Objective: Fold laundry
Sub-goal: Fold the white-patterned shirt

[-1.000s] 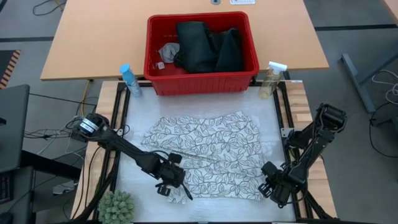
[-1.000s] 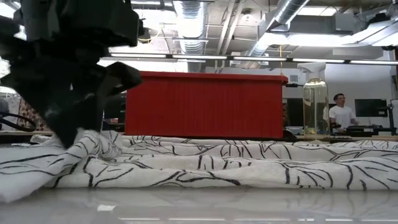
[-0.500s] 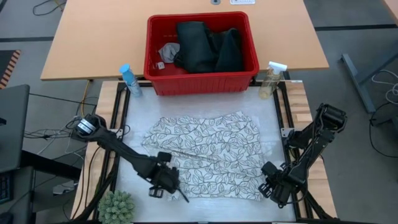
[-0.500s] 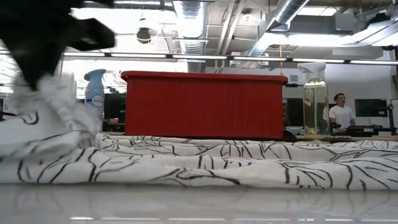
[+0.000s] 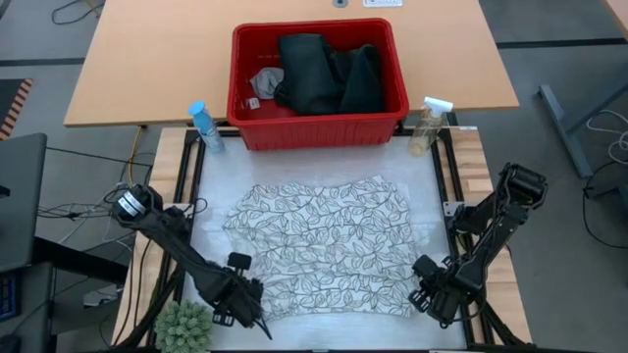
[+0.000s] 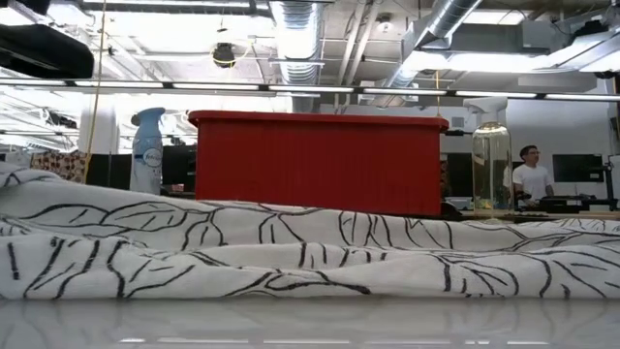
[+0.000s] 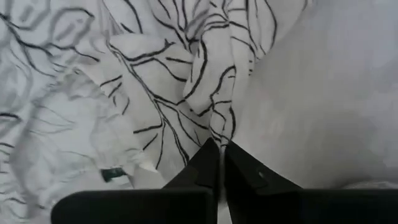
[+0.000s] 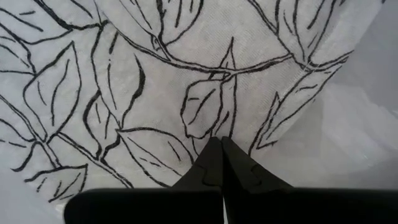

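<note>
Leaf-print cloth [image 5: 324, 245] lies spread on the table. Left gripper [image 7: 221, 149] pinches its near-left corner; right gripper [image 8: 222, 144] pinches its near-right corner

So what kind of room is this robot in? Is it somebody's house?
Probably not a house. It looks like a lab or workshop: bare pipes and ducts run across the ceiling, a person sits at a desk far behind, and the leaf-print cloth lies on a robot worktable.

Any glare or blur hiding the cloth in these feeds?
Low view: ceiling lights reflect off the glossy table, and the near cloth is soft. Left wrist view: cloth by the left claw is blurred. Right wrist view: leaf print is crisp.
</note>
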Controlling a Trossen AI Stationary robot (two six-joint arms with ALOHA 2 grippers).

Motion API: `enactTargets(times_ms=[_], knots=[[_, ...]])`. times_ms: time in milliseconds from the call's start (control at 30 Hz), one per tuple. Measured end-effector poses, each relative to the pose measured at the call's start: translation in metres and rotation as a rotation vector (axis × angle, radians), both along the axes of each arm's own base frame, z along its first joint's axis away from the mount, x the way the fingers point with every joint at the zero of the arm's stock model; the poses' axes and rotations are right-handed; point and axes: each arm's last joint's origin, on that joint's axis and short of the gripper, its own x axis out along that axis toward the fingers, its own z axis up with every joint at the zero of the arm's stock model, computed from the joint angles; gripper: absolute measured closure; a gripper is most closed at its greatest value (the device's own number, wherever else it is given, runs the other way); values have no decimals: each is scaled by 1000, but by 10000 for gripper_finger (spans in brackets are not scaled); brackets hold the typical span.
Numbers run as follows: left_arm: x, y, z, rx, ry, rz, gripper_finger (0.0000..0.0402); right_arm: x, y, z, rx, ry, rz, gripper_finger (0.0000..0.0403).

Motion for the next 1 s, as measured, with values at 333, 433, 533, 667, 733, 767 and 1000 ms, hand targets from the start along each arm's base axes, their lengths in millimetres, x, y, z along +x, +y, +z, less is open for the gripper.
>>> enactTargets(times_ms=[333,433,533,667,733,767,1000], knots=[[1,-10,8,-153,61,-19,323,0,0,0,5,8,-1,387],[0,-9,8,-159,81,17,289,0,0,0,8,11,-8,387],[0,-11,8,-175,93,81,261,0,0,0,11,17,-7,387],[7,-20,15,-172,-129,108,245,0,0,0,11,17,-7,387],[13,-23,20,-123,-304,146,246,0,0,0,11,17,-7,387],[16,-24,21,-114,-366,161,247,0,0,0,12,17,-7,387],[20,-26,10,-116,-459,117,257,0,0,0,13,18,-7,387]])
